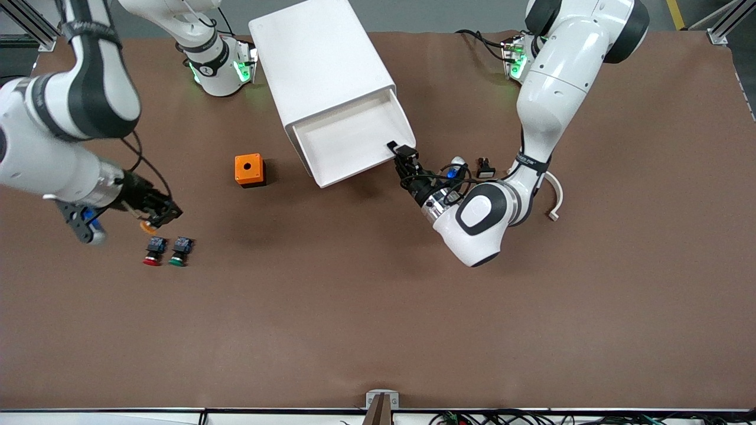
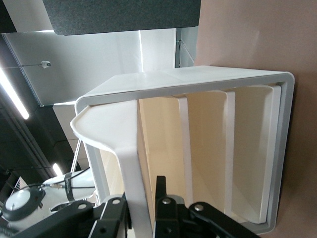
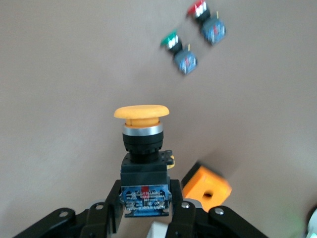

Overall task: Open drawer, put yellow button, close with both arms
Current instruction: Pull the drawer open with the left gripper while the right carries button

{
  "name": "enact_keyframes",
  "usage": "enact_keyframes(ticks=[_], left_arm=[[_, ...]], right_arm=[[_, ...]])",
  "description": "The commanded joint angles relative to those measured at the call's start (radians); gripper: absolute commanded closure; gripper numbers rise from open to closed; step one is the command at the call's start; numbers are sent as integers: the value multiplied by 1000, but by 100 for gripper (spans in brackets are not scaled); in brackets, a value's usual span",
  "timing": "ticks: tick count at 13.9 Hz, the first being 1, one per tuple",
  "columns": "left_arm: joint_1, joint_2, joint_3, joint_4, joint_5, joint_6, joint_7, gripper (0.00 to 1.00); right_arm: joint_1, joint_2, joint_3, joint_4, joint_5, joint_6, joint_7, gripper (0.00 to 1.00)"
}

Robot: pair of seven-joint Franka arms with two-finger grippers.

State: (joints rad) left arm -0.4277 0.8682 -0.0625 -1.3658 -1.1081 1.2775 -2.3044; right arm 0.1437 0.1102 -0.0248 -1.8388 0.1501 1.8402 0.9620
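Note:
The drawer (image 1: 406,126), the top one of the white cabinet (image 1: 319,59), stands pulled out with a bare floor. My left gripper (image 1: 397,150) is at the corner of its front wall toward the left arm's end. In the left wrist view the fingers (image 2: 161,186) sit on either side of that wall (image 2: 128,163), gripper (image 2: 142,191) part open. My right gripper (image 1: 158,217) hangs high over the table toward the right arm's end, shut on the black-blue body of the yellow button (image 3: 142,134). Its orange-yellow cap (image 1: 146,225) points away from the hand.
A red-capped button (image 1: 153,252) and a green-capped button (image 1: 179,251) lie side by side on the brown table below the right gripper. An orange box with a hole (image 1: 249,170) sits beside the cabinet. A small black part (image 1: 485,169) and a white curved piece (image 1: 555,198) lie by the left arm.

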Motion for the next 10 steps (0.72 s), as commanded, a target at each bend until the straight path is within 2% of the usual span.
enact_keyframes(ticks=[1,2,3,5,7,10], left_arm=[[3,25,12,22,-9,8,14,71],[3,25,12,22,-9,11,19,69],[3,23,10,22,-9,13,20,50],[3,23,10,28,-12,14,28,0],[4,22,9,30,-48,17,98,0],[10,22,10,42,-114,22,192,0]], right_arm=[[147,-82,-12,-66,17,14,256,100],[205,-83,-12,-66,17,24,341,100],[274,-81,-12,-65,17,48,436,100],[386,-75,-12,-65,17,131,602,100],[474,-63,-14,-59,16,197,705,100],[562,-32,-14,-37,11,208,765,100]])
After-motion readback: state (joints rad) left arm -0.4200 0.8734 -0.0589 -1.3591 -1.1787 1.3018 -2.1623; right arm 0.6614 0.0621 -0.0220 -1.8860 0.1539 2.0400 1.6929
